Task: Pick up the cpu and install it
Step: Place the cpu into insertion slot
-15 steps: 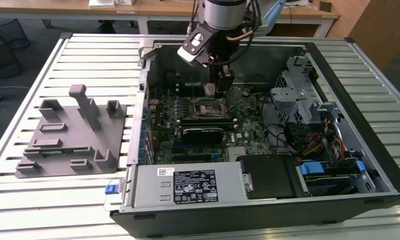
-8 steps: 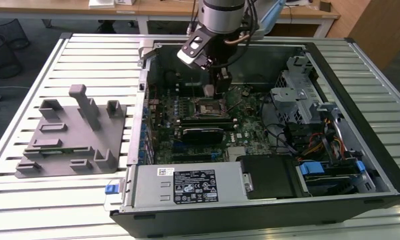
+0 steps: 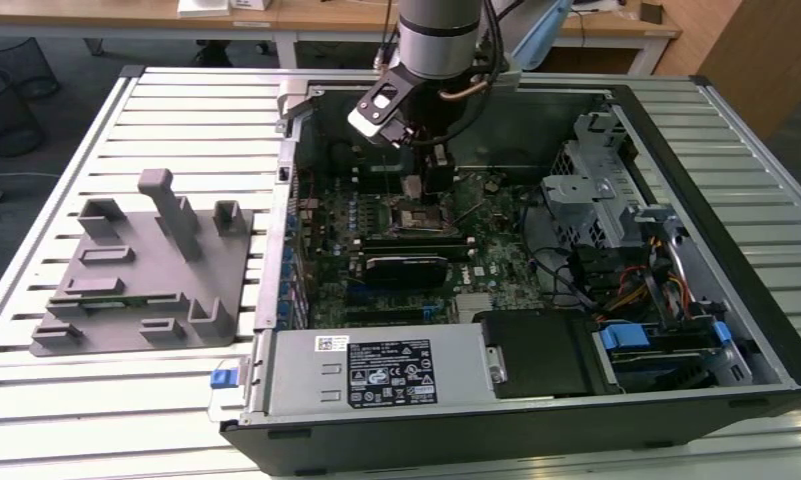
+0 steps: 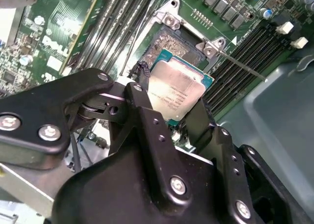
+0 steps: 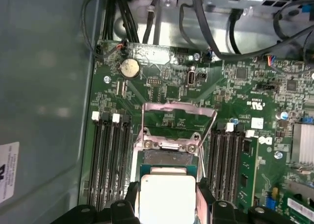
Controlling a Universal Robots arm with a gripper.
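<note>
1. An open computer case lies on its side on a slatted metal table, with the green motherboard facing up.
2. The arm reaches down into the case from the far edge in the exterior view. Its tool hangs just above the processor socket.
3. The tool's two black fingers pinch the cpu by opposite edges. In both wrist views the shiny silver lid faces up between them, with a thin green rim showing around it.
4. The cpu is over the near part of the socket and looks slightly tilted in the second wrist view. Part of the socket's contact field lies uncovered beyond it. The cpu is not seated flat, and I cannot tell whether its lower edge touches the socket.
5. The socket's retention frame is swung up and open, and the thin metal lever stands free to one side.
6. Rows of black memory slots flank the socket on both sides. A coin cell lies on the board beyond the raised frame.
7. On the table, to the exterior view's left of the case, is a grey fixture with upright posts and shallow pockets. It is well apart from the tool.
8. A silver power supply with a label on top lies along the near wall of the case.
</note>
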